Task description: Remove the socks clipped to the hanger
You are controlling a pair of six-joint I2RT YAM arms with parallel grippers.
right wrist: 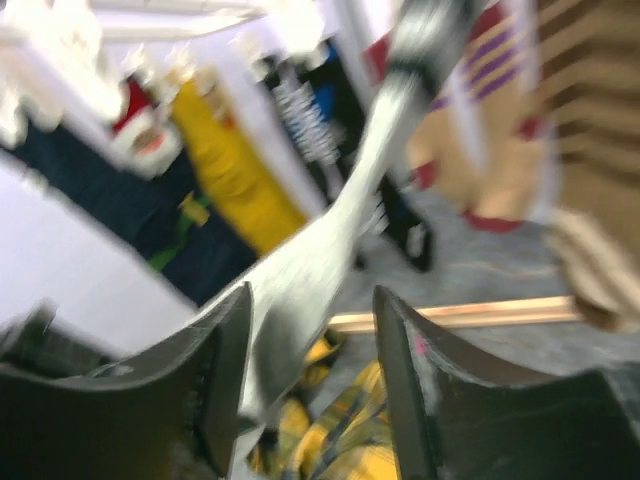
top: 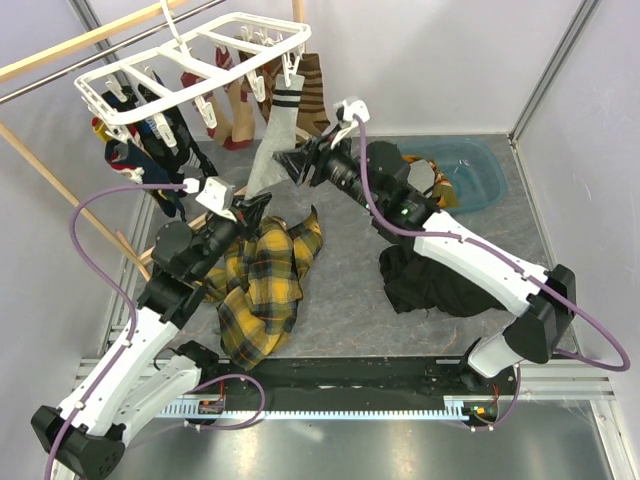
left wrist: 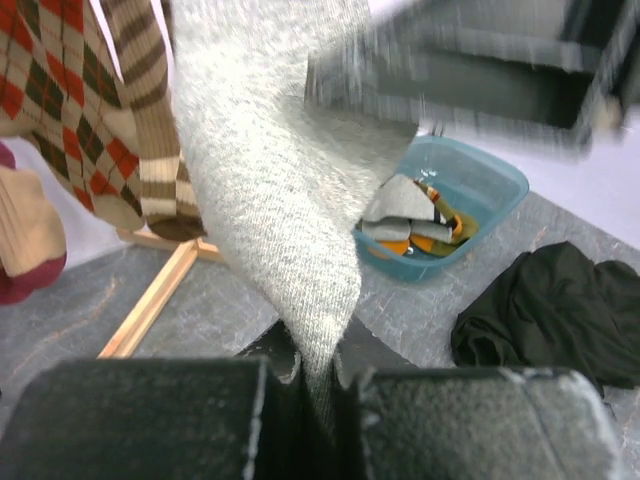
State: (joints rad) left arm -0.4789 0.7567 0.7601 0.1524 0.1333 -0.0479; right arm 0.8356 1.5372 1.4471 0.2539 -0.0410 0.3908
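The white hanger (top: pixel 195 55) hangs at the upper left with several socks (top: pixel 150 140) clipped under it. A long grey sock (top: pixel 275 135) with dark stripes at its cuff hangs from a front clip and slants down to the left. My left gripper (top: pixel 258 205) is shut on the grey sock's (left wrist: pixel 280 180) lower end, and the fabric is pinched between the pads (left wrist: pixel 400 420). My right gripper (top: pixel 290 160) is open beside the sock's middle. In the right wrist view the sock (right wrist: pixel 320 250) passes between the spread fingers (right wrist: pixel 395 340), close to the left one.
A yellow plaid cloth (top: pixel 265 280) lies below the hanger and a black garment (top: pixel 430 280) lies at centre right. A blue basin (top: pixel 465 175) holding socks stands at the back right. A wooden rack (top: pixel 60 180) with a metal rail stands on the left.
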